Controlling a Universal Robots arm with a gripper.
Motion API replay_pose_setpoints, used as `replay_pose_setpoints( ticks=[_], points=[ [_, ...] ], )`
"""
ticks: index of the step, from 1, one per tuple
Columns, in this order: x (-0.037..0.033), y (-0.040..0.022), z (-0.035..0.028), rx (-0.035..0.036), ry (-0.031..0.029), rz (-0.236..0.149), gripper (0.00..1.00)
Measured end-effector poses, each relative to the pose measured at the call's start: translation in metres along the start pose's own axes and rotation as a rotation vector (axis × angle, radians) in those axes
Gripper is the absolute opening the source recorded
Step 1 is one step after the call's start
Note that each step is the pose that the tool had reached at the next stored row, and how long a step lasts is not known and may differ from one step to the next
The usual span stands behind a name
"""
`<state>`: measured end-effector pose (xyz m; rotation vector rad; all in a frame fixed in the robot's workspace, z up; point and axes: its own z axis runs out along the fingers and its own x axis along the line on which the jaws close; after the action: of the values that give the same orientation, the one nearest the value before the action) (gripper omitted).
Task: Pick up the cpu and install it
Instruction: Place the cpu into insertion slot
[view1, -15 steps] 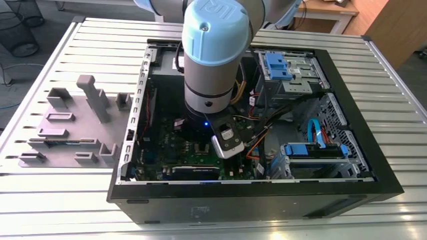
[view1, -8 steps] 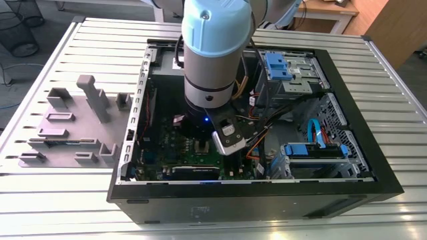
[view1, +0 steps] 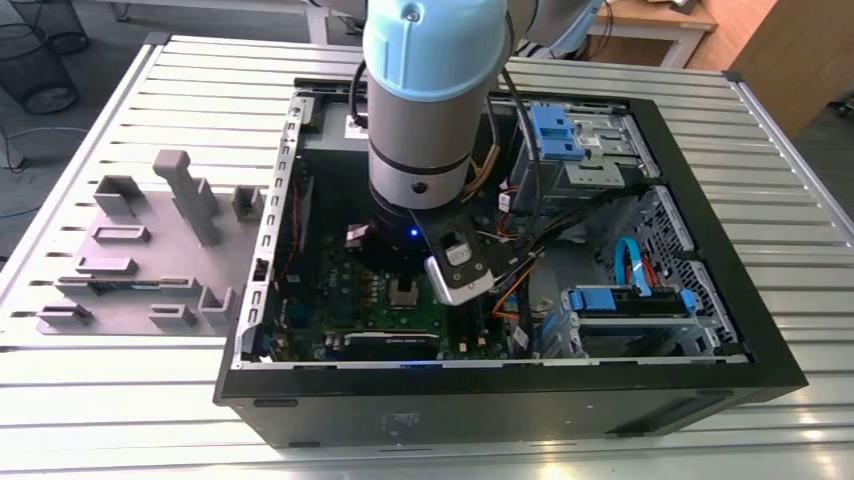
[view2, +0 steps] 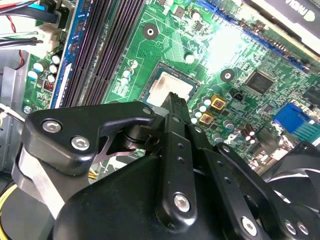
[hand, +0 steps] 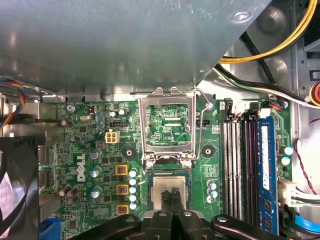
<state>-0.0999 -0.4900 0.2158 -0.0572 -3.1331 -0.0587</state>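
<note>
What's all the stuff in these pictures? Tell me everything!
PC case: one, black, open on the table.
table: one, silver slats, under the case.
motherboard: one, green, inside the case.
cpu: one, silver-grey, in the motherboard's socket.
socket frame: one, silver, flipped up beside the cpu.
holder blocks: one cluster, grey, on the table.
drive brackets: two, blue, in the case, exterior view's right.
arm: one, grey and pale blue, reaching into the case.
gripper: one, black, over the cpu.

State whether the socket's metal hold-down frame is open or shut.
Open: in the first wrist view the frame stands flipped back, leaving the cpu uncovered beneath the gripper.
</note>
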Motion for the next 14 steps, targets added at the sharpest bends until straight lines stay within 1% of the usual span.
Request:
replay_pose_setpoints(
  ticks=[2, 5, 14],
  points=[
    [0.0008, 0.0000, -0.0001, 0.0004, -0.0016, 0.000, 0.11],
    [0.0028, -0.0001, -0.0001, 0.0003, -0.0018, 0.000, 0.11],
    [0.0029, -0.0001, -0.0001, 0.0003, -0.0018, 0.000, 0.11]
  ],
)
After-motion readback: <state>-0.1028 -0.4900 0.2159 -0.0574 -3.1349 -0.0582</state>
